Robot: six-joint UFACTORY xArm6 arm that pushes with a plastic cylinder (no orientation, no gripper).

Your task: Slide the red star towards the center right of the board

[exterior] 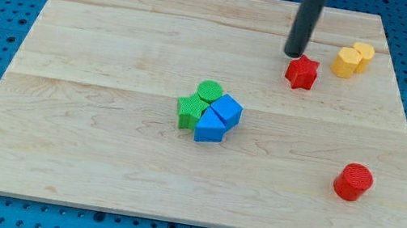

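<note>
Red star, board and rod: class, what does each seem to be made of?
Red star: probably 3D-printed plastic, matte, since faint ridges line its faces. Board: light wood, smooth, with visible grain and plank seams. Rod ending in my tip, just beyond the star's upper left: dark, matte, maybe plastic or rubber; unclear.

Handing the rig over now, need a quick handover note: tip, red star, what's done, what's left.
My tip sits just at the upper-left edge of the red star, touching or nearly so.
Red star lies in the board's upper right, left of the two yellow blocks.
Red cylinder is at lower right; the green and blue cluster is mid-board.
Done: tip lined up behind the star.
Left: push it down and rightward to centre right.
</note>
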